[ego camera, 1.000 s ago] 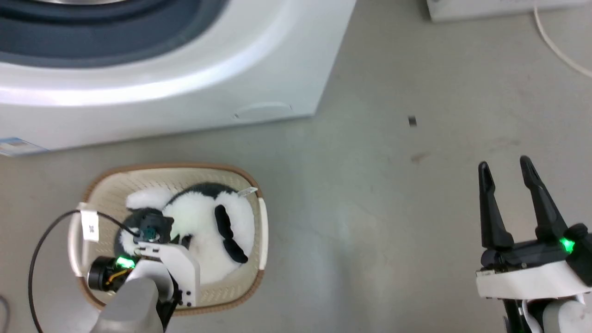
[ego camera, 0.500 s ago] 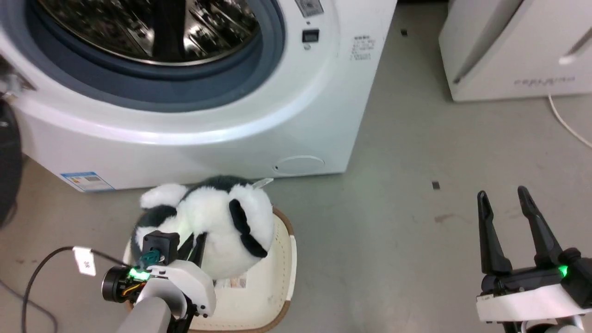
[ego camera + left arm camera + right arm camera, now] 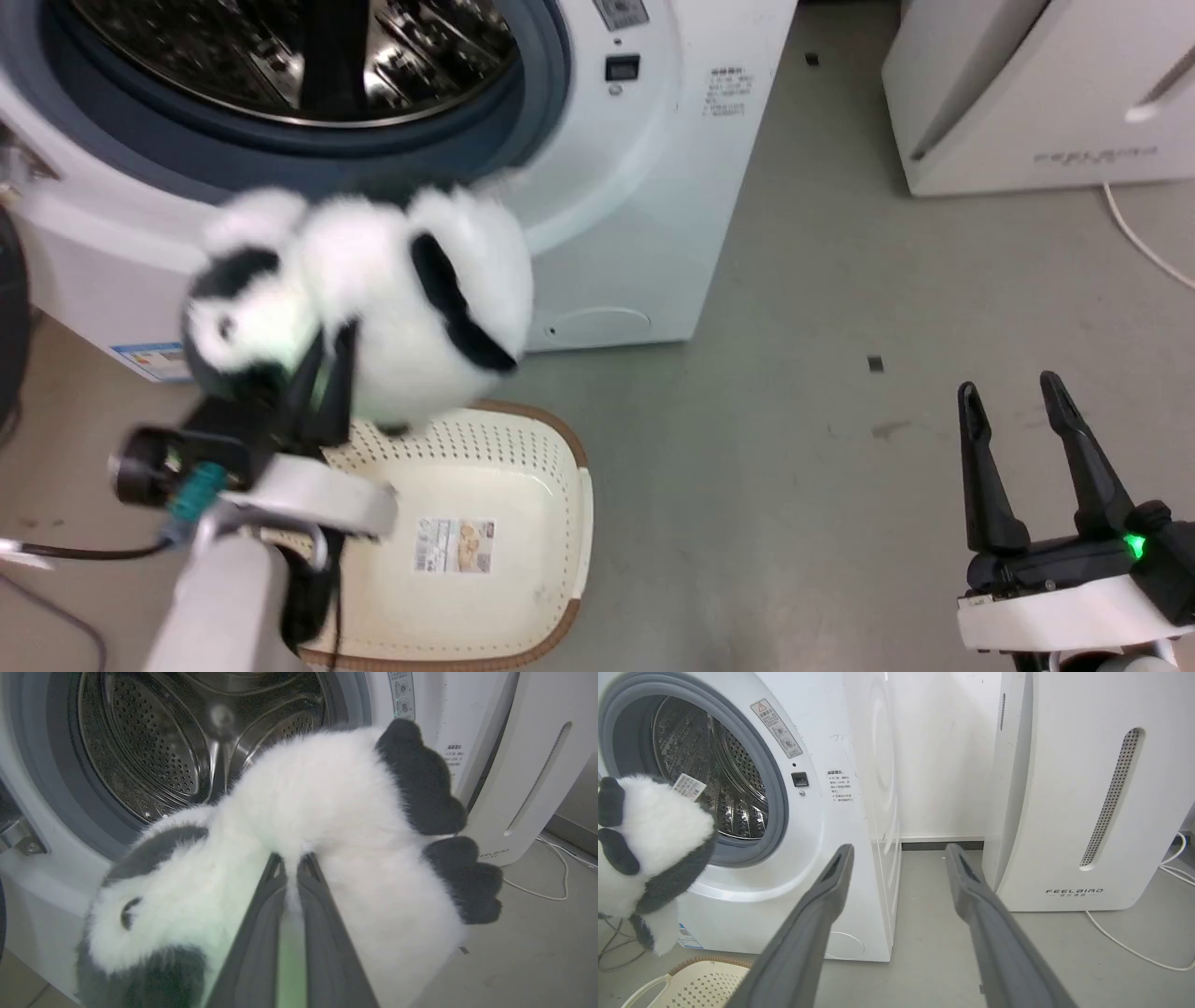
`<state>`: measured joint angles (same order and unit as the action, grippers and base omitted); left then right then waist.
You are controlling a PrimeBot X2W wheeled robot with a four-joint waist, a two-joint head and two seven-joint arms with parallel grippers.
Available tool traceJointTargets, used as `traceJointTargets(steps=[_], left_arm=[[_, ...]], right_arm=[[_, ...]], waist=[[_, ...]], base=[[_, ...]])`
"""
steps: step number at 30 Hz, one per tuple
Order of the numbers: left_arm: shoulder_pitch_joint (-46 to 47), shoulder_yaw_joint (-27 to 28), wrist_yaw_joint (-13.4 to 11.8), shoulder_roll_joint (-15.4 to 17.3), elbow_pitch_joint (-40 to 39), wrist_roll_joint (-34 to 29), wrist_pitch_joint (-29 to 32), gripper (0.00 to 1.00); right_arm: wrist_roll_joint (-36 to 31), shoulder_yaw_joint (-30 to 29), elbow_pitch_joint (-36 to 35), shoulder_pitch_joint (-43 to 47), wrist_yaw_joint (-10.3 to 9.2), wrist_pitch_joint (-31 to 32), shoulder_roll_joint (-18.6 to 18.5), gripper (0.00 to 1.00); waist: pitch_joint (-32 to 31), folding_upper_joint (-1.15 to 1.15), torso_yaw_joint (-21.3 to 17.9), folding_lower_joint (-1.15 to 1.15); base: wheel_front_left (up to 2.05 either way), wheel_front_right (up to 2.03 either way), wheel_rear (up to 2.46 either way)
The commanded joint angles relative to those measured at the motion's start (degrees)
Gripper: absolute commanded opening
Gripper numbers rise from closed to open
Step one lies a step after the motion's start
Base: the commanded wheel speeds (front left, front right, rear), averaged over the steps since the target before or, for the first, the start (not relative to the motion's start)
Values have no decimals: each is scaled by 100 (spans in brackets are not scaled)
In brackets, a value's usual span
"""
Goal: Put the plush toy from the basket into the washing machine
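Observation:
My left gripper (image 3: 322, 369) is shut on the plush toy (image 3: 373, 299), a fluffy white panda with black limbs, and holds it in the air above the basket (image 3: 560, 467). In the left wrist view the fingers (image 3: 261, 914) pinch the plush toy's (image 3: 327, 802) fur in front of the washing machine's steel drum (image 3: 149, 751). The cream basket with a brown rim stands on the floor below with a paper label on its bottom. The washing machine (image 3: 635, 205) stands behind with its porthole uncovered. My right gripper (image 3: 1013, 397) is open and holds nothing at the lower right.
A white boxy FEELBIRD appliance (image 3: 1036, 93) stands to the right of the washer, with a white cable (image 3: 1144, 247) trailing on the grey floor. The same appliance (image 3: 1087, 788) rises ahead in the right wrist view. A dark cable hangs from my left wrist.
My left gripper has lifted the panda out of the basket up toward the porthole. The head camera tilted up early on. The right gripper stayed open in place.

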<state>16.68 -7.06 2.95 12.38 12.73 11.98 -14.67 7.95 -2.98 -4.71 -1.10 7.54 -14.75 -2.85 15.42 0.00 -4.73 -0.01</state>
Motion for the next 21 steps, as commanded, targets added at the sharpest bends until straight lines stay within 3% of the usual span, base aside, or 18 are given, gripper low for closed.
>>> traceJointTargets(steps=[1, 5, 10, 21], left_arm=[[227, 173, 13, 69, -301, -63, -32, 0], [563, 376, 61, 142, -502, -53, -32, 0], [1378, 648, 109, 479, -471, -69, -28, 0], [3963, 771, 284, 1555, 488, -160, 653, 0]], right_arm=[[9, 24, -59, -49, -5, -25, -3, 100], [45, 45, -129, -143, -5, -25, -3, 100], [159, 116, -312, -367, -5, -25, -3, 100], [564, 272, -663, -847, -5, -25, -3, 100]], waist=[[228, 0, -130, 1], [475, 0, -250, 1], [1078, 0, -520, 1], [2421, 0, -1088, 1]], base=[[0, 0, 0], [0, 0, 0], [0, 0, 0], [0, 0, 0]])
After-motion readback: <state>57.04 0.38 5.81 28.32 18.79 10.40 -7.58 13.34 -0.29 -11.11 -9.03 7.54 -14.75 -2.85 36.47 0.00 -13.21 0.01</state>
